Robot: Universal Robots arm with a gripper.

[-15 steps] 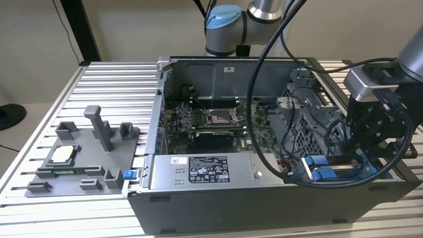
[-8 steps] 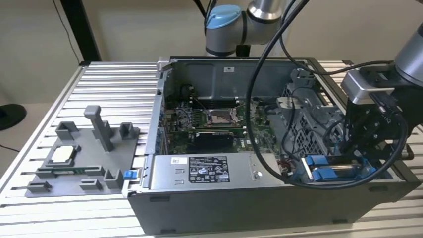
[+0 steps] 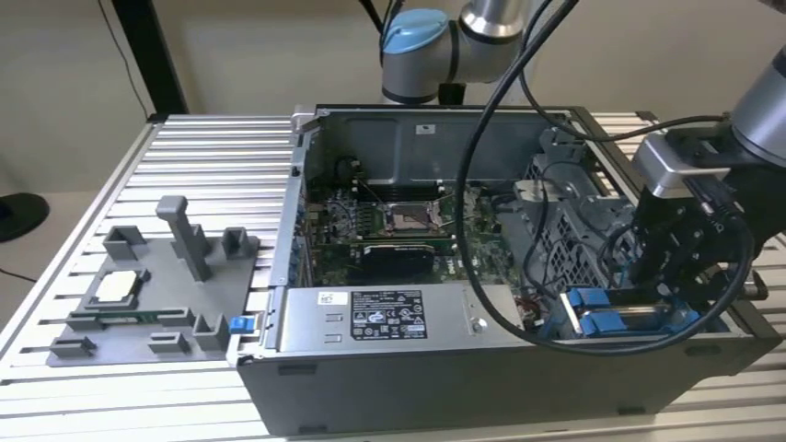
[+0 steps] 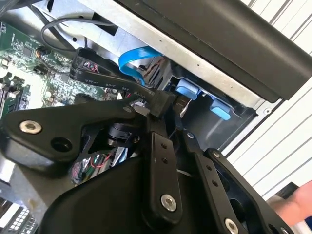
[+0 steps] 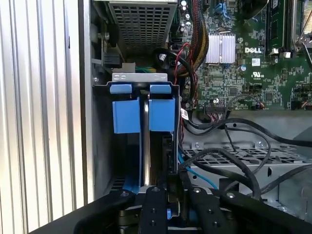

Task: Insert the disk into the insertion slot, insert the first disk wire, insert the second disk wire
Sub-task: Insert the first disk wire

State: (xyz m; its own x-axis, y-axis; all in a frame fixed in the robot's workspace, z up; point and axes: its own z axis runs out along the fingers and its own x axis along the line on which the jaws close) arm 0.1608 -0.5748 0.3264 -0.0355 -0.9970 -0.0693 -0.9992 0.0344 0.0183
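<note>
My gripper (image 3: 657, 293) hangs over the front corner of the open computer case at the exterior view's right. Its fingers (image 4: 161, 161) are shut on the black connector of a flat black disk wire (image 4: 105, 80). The disk, seen edge-on (image 5: 145, 146), stands in the grey insertion slot (image 5: 100, 146) with its carrier's two blue tabs (image 5: 127, 116) uppermost. The same tabs (image 3: 599, 315) sit just beside the gripper in the exterior view. A blue disk wire (image 4: 134, 61) curves behind the held connector. In the first wrist view the gripper (image 5: 168, 197) sits directly over the disk's end.
The silver power-supply box (image 3: 381, 318) lies along the case front, and the motherboard (image 3: 393, 226) is behind it. A grey fixture tray (image 3: 147, 295) stands at the exterior view's left. Loose black cables (image 5: 234, 146) cross a metal cage beside the slot. A hand (image 4: 292, 207) is near the case.
</note>
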